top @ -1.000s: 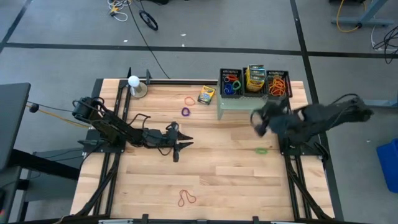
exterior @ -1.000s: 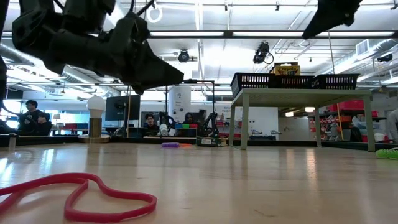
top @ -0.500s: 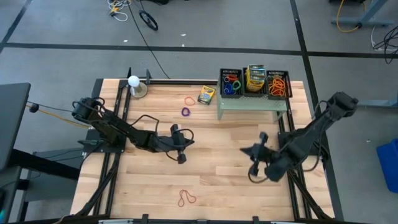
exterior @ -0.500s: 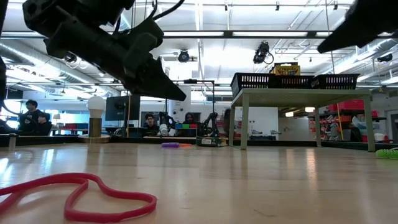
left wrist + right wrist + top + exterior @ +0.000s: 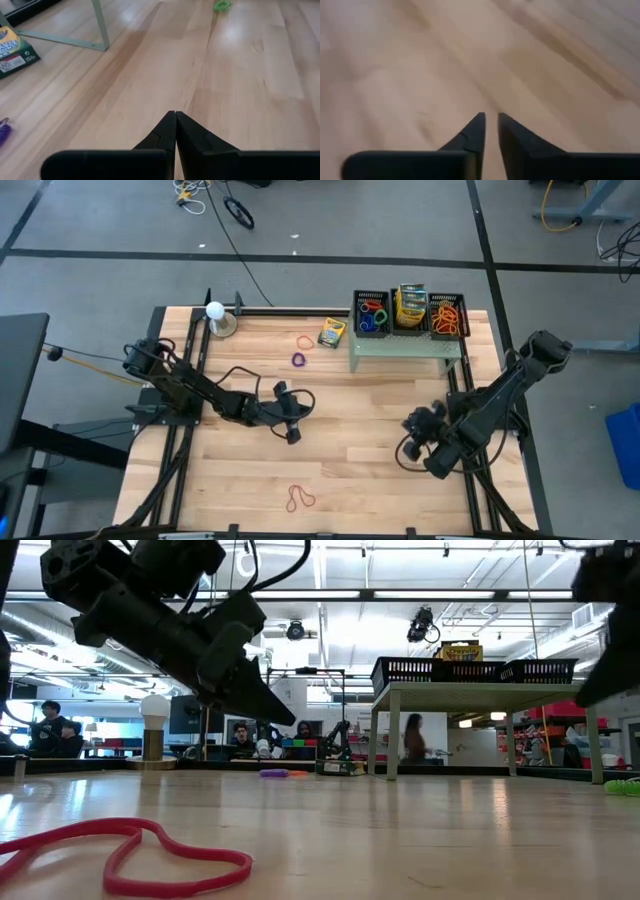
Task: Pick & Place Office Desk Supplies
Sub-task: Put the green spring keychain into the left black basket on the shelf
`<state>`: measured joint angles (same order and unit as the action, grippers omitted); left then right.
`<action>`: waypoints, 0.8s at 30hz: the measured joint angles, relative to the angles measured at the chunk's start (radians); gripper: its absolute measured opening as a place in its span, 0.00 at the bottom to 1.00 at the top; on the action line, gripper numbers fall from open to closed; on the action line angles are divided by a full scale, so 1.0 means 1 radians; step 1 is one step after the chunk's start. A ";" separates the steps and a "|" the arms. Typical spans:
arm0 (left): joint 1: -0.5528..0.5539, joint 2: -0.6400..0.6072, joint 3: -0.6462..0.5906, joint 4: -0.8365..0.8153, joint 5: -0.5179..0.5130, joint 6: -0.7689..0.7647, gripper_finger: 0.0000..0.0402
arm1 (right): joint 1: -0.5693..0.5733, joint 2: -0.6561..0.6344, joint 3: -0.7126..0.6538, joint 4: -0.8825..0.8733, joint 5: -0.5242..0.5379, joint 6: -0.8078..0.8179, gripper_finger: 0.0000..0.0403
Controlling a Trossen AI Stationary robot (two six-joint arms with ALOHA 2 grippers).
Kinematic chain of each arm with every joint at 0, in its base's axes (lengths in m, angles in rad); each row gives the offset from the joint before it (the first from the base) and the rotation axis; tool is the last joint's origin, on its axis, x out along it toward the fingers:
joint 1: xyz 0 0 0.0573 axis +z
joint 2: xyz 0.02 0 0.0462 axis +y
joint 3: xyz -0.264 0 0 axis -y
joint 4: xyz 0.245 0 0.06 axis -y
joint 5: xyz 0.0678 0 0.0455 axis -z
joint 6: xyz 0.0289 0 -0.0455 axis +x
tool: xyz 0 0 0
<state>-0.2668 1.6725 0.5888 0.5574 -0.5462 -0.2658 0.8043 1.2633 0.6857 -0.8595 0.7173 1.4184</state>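
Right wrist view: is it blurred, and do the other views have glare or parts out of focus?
Right wrist view: the table is smeared by motion blur, only the fingers are sharp. Left wrist view: sharp, with pale glare on the wood near the green band. Low view: the red rubber band up close is soft, and ceiling lights glare.

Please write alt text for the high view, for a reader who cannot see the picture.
Seen from above, two dark arms reach over a wooden table: the left end effector is shut and empty near the middle, the right end effector low on the right. Three black bins of supplies sit on a green stand; a crayon box and loose bands lie about.
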 joint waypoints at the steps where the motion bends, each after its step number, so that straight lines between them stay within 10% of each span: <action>1: 0.000 0.000 0.000 -0.002 0.001 0.000 0.04 | 0.000 0.000 -0.001 -0.051 -0.012 0.054 0.18; 11: 0.000 0.000 0.000 -0.001 0.005 0.003 0.04 | -0.001 0.000 -0.203 0.097 -0.146 0.220 0.35; 24: 0.000 0.000 0.000 -0.001 0.005 0.016 0.04 | -0.018 0.000 -0.274 0.156 -0.168 0.138 0.24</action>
<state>-0.2668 1.6730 0.5884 0.5568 -0.5415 -0.2501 0.7867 1.2633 0.4118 -0.7031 0.5491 1.5561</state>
